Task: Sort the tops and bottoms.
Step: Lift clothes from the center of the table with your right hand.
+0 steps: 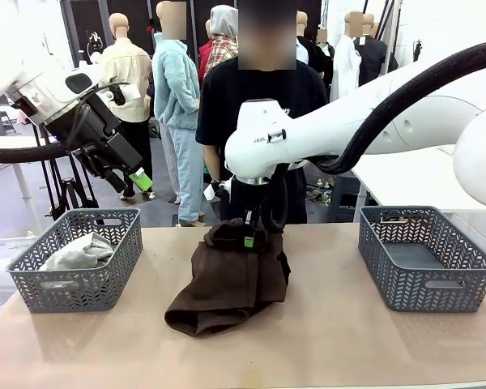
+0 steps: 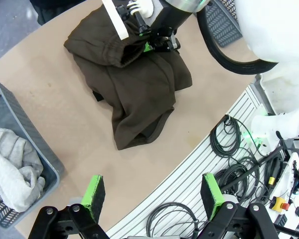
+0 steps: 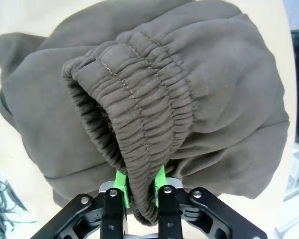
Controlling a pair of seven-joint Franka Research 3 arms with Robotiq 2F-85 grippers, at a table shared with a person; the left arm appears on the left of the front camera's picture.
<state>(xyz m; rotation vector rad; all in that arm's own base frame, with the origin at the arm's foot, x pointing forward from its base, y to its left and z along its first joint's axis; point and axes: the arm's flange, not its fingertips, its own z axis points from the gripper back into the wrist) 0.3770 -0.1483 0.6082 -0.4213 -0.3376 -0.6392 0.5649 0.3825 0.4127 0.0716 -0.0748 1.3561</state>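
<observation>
Dark brown trousers (image 1: 227, 284) lie crumpled in the middle of the table. My right gripper (image 1: 249, 235) reaches down onto their far end. In the right wrist view its green pads (image 3: 120, 181) pinch the elastic waistband of the trousers (image 3: 189, 99), so the right gripper (image 3: 139, 181) is shut on it. The left wrist view looks down on the trousers (image 2: 134, 89) with the right gripper (image 2: 149, 45) at the waistband. A light grey top (image 1: 77, 251) (image 2: 12, 167) lies in the left basket (image 1: 32, 288). My left gripper (image 1: 131, 182) (image 2: 153, 196) hangs open, high above that basket.
An empty grey basket (image 1: 417, 284) stands at the table's right. A person in a black T-shirt (image 1: 259, 97) stands at the far edge behind the trousers. Cables (image 2: 229, 149) lie on the slotted rail at the near side.
</observation>
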